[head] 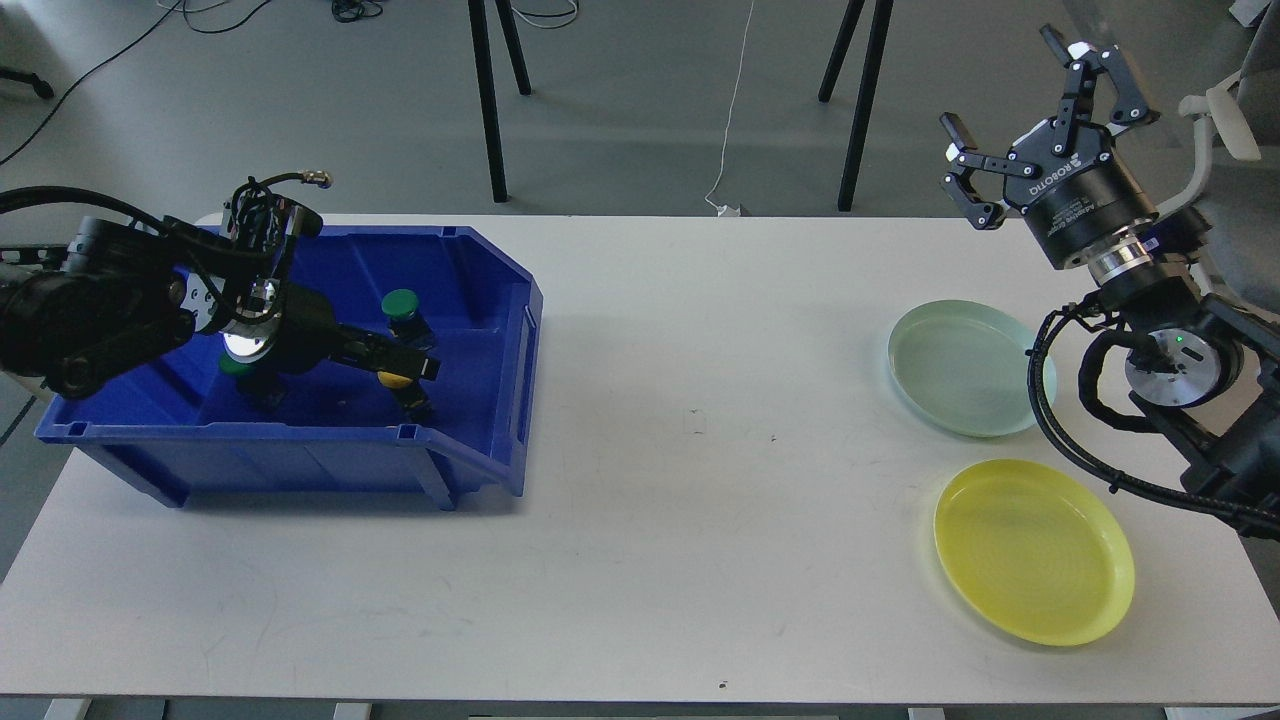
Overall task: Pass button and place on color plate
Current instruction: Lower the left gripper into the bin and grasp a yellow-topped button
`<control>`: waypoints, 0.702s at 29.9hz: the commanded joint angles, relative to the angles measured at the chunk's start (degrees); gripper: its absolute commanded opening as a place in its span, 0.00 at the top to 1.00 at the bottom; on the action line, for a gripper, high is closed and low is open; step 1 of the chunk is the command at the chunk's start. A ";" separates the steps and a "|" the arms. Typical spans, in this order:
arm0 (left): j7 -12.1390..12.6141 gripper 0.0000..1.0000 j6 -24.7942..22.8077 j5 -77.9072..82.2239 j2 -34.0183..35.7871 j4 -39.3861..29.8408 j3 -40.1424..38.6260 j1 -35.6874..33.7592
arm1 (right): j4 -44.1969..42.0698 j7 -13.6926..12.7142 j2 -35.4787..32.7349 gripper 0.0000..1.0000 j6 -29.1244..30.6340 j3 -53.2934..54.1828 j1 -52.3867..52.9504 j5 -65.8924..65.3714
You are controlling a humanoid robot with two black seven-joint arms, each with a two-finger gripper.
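A blue bin (300,462) stands at the table's left. It holds a green-capped button (400,303) at the back, a yellow-capped button (396,381) in front of it, and another green-capped button (234,367) mostly hidden behind my left arm. My left gripper (420,366) is down inside the bin, its dark tips right over the yellow button. I cannot tell whether they grip it. My right gripper (1000,82) is open and empty, raised above the table's back right corner. A pale green plate (960,368) and a yellow plate (1035,550) lie at the right.
The white table (690,480) is bare between the bin and the plates. Chair or stand legs (487,100) stand on the floor beyond the table's far edge. A white chair (1225,120) is behind my right arm.
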 commanded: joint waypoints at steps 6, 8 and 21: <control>0.00 0.01 0.00 0.00 -0.08 1.05 -0.22 1.34 | 0.00 0.09 0.00 0.00 0.00 0.09 -0.37 0.00; 0.00 0.04 0.00 0.00 -0.08 1.05 -0.57 1.25 | 0.00 0.09 0.00 0.00 0.00 0.09 -0.46 0.00; 0.00 0.74 0.00 0.00 -0.08 1.05 -0.48 1.87 | 0.18 0.09 0.00 0.00 0.00 0.09 -0.90 0.00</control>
